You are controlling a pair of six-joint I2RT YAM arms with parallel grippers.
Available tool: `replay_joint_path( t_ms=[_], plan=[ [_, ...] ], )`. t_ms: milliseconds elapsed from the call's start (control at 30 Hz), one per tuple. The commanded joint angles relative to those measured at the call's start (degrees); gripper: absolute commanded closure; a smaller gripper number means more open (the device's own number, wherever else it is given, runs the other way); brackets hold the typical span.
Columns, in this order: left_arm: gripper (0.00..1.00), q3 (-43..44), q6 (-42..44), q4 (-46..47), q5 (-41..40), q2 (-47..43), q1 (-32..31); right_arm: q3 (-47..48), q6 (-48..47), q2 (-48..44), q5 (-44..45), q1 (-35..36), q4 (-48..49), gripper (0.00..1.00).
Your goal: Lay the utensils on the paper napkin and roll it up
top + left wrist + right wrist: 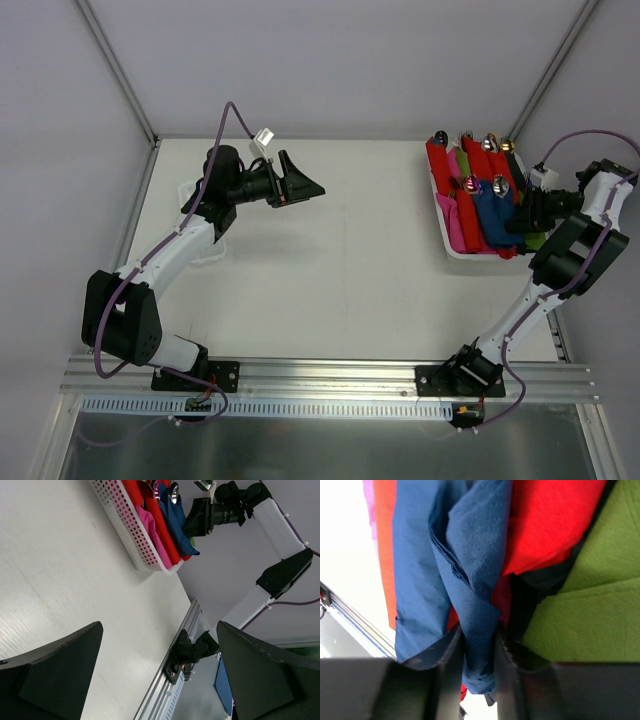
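Note:
The paper napkin [490,212] is a dark blue roll lying in the white basket [447,240] among red, pink and green rolls. A shiny utensil tip [497,183] pokes out of its far end; the rest of the utensils is hidden inside. My right gripper [517,224] reaches in from the right, and in its wrist view its jaws [479,650] press against both sides of the blue napkin's [470,555] near end. My left gripper [310,188] hovers over the table's far left, wide open [159,625] and holding nothing. Its wrist view shows the blue roll [175,520] from afar.
The basket [125,525] sits at the table's far right corner, close to the right wall. A green napkin [585,580] and a red one [545,525] lie right beside the blue roll. An aluminium rail [330,375] runs along the near edge.

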Motion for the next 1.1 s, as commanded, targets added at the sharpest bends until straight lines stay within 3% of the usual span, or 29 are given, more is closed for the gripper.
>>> replay_joint_path(
  t_ms=[0, 300, 433, 467, 700, 900, 1067],
  plan=[
    [0.01, 0.14, 0.14, 1.54, -0.41, -1.29, 0.19, 0.14, 1.02, 2.54, 12.20, -3.50, -12.23, 0.65],
    [0.01, 0.75, 0.14, 1.37, -0.24, -0.59, 0.19, 3.39, 2.51, -2.30, 13.08, -3.59, -10.74, 0.59],
    [0.01, 0.66, 0.40, 0.93, -0.59, -0.76, 0.28, 5.14, 2.86, -4.05, 12.47, -3.59, -10.74, 0.50],
    [0.01, 0.66, 0.58, 0.41, -1.11, -0.76, 0.19, 5.58, 3.04, -4.41, 11.95, -3.50, -10.82, 0.45],
    [0.01, 2.85, 3.21, -8.20, -4.45, 0.11, 0.37, 11.12, 3.39, -7.22, 8.69, -3.32, -11.44, 0.37],
    [0.01, 4.70, 6.81, -16.36, -5.60, 1.34, 3.09, 17.71, 5.85, -10.12, 4.56, -2.45, -11.18, 0.14],
    [0.01, 8.74, 13.75, -26.56, -8.40, 3.10, 5.46, 15.00, 9.80, -15.48, 4.21, 5.63, -6.79, 0.03]
  ],
)
